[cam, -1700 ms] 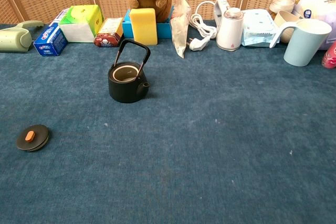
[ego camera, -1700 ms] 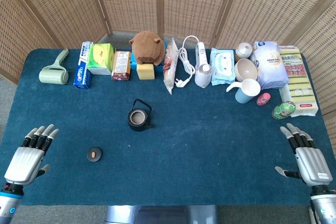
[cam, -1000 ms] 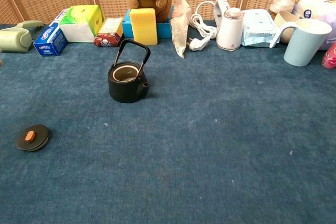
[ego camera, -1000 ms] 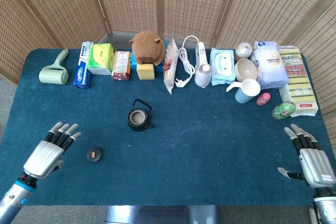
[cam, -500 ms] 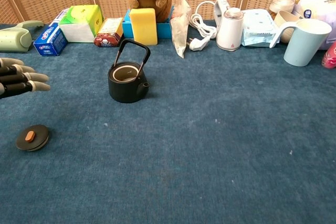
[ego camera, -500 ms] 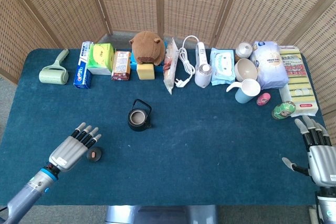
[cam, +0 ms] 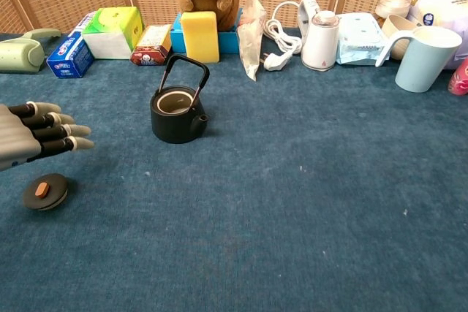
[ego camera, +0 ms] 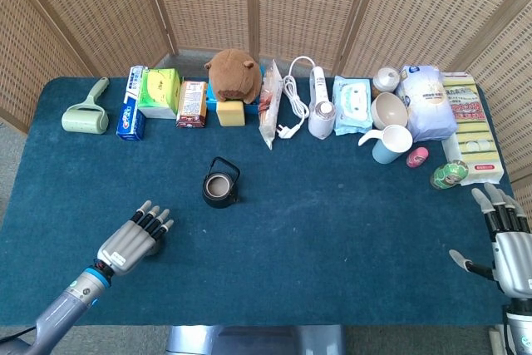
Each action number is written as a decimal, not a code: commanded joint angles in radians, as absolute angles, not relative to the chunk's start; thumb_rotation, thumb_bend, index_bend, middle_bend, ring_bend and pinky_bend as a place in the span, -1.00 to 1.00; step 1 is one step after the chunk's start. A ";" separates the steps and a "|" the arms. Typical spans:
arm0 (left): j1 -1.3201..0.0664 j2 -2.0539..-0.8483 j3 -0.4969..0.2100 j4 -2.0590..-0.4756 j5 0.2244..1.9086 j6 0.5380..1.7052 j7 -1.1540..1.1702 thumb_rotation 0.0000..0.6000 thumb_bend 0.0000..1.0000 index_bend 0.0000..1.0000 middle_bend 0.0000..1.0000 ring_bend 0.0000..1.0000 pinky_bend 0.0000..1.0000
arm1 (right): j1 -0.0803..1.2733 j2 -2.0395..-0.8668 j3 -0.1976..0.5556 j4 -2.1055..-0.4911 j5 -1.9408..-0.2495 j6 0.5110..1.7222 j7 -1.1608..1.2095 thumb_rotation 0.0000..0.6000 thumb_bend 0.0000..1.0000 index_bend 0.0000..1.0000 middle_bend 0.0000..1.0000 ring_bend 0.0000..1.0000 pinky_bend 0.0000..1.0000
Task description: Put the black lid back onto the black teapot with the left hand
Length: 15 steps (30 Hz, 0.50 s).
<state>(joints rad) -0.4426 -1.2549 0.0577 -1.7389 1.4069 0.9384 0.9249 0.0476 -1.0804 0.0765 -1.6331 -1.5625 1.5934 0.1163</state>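
Note:
The black teapot [ego camera: 221, 188] [cam: 176, 112] stands uncovered on the blue cloth with its handle upright. Its black lid [cam: 44, 191], with an orange knob, lies flat well to the left and nearer the front. My left hand [ego camera: 135, 240] [cam: 35, 139] hovers above the lid with fingers stretched out and apart, holding nothing; in the head view it hides the lid. My right hand [ego camera: 509, 244] hovers open above the table's right front edge, far from both.
A row of items lines the back: a lint roller [ego camera: 86, 113], toothpaste box [ego camera: 131, 113], plush toy [ego camera: 232, 74], yellow sponge [cam: 199, 36], cable and plug [ego camera: 289, 101], wipes [ego camera: 352, 104], bowl [ego camera: 387, 109], blue mug [cam: 424, 58].
My left hand has swept in from the front left edge to above the lid, now covering it in the head view. The right hand drew slightly back toward the right edge.

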 commanded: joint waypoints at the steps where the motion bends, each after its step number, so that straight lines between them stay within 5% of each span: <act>1: -0.443 -1.274 0.066 -1.727 1.391 0.938 0.941 1.00 -0.83 -1.00 -1.00 -1.00 -0.96 | 0.046 -1.078 0.077 -1.633 -1.565 1.595 0.122 1.00 -0.92 -1.00 -1.00 -1.00 -1.00; 15: -0.445 -1.326 0.082 -1.690 1.351 0.958 0.978 1.00 -0.79 -0.78 -1.00 -1.00 -0.96 | 0.042 -1.064 0.078 -1.638 -1.560 1.593 0.148 1.00 -0.92 -1.00 -1.00 -1.00 -1.00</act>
